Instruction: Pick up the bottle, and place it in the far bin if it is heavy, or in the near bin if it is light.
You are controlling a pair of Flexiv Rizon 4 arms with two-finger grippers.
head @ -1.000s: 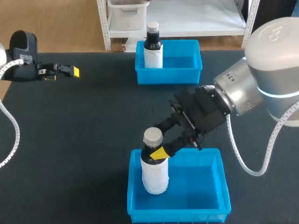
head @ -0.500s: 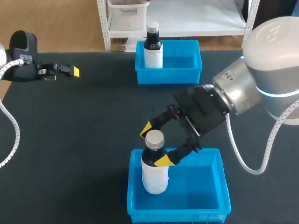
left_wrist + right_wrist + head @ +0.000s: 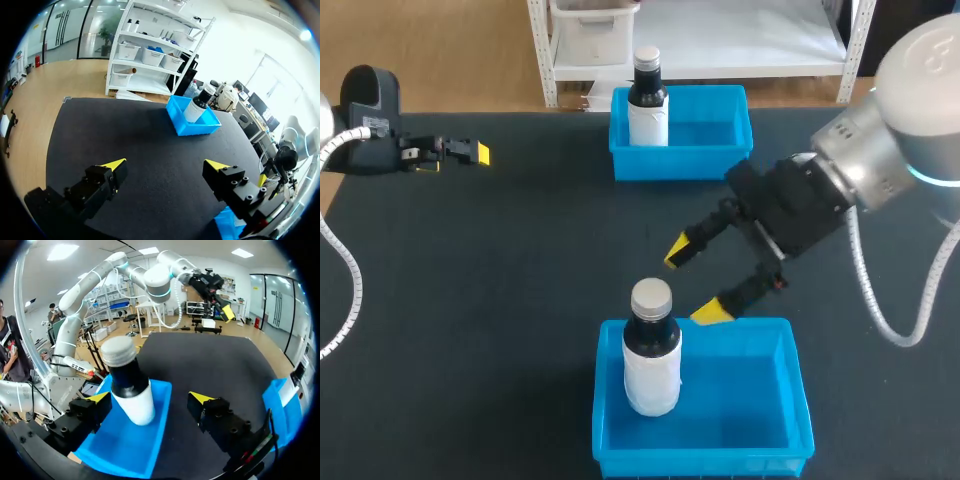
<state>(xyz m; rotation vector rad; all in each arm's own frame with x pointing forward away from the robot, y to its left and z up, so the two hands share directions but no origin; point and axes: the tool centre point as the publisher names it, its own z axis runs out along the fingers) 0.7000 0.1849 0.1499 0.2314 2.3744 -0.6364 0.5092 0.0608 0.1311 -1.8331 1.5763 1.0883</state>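
Observation:
A dark bottle (image 3: 651,345) with a white label and grey cap stands upright in the left part of the near blue bin (image 3: 770,400). My right gripper (image 3: 695,282) hovers open just beyond the bin's far rim, right of the bottle and clear of it. In the right wrist view the bottle (image 3: 127,385) stands in the near bin (image 3: 125,450) ahead of the open right gripper (image 3: 150,398), nearer one finger and touching neither. My left gripper (image 3: 460,153) rests at the table's far left, and the left wrist view shows this left gripper (image 3: 165,165) open over bare table.
The far blue bin (image 3: 720,150) at the table's back edge holds a second upright dark bottle (image 3: 647,100) in its left corner; both show in the left wrist view as the far bin (image 3: 197,125) and bottle (image 3: 196,106). Dark tabletop (image 3: 520,260) lies between the bins.
My right gripper opened and let go of the bottle, then drew back to the right and away from it. The bottle stays standing in the near bin. The left arm has not moved.

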